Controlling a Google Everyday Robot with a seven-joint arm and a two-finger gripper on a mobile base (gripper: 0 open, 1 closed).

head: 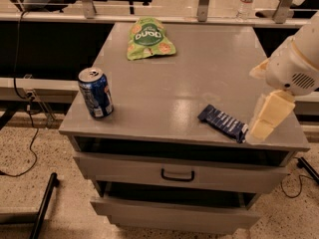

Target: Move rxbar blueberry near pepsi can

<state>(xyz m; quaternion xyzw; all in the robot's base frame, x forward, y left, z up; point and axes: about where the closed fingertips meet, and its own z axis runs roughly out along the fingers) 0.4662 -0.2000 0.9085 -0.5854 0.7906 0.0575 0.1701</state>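
The rxbar blueberry (223,123) is a dark navy bar with pale lettering. It lies flat near the front right edge of the grey cabinet top (199,73). The pepsi can (95,92) stands upright near the front left corner, far to the left of the bar. My gripper (262,127) hangs down from the white arm (294,66) at the right edge, just right of the bar's right end and a little above the surface. It holds nothing that I can see.
A green snack bag (149,38) lies at the back of the cabinet top. Below the top, one drawer with a black handle (177,176) is partly open and a lower drawer (174,210) stands pulled out. Cables and a black stand leg are on the floor at left.
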